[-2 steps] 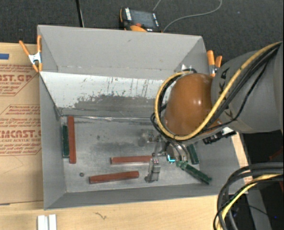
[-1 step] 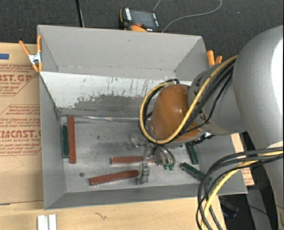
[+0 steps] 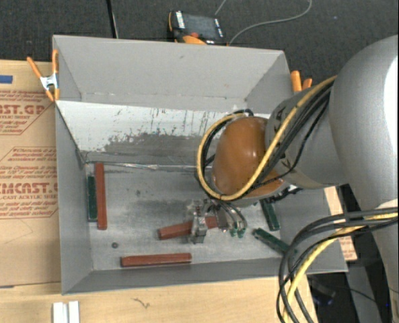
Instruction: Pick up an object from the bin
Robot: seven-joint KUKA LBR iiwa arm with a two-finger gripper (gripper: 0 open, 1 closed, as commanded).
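The grey bin (image 3: pixel 152 73) is lying beneath me; my claw (image 3: pixel 200 229) is sitting over the short red-brown stick (image 3: pixel 173 232) near the floor's middle, and whether I am clenching it I cannot tell

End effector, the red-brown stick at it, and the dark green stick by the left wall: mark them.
end effector (image 3: pixel 199 229): camera view, its tip.
red-brown stick (image 3: pixel 174 232): camera view, its left half.
dark green stick (image 3: pixel 91 199): camera view, mid-length.
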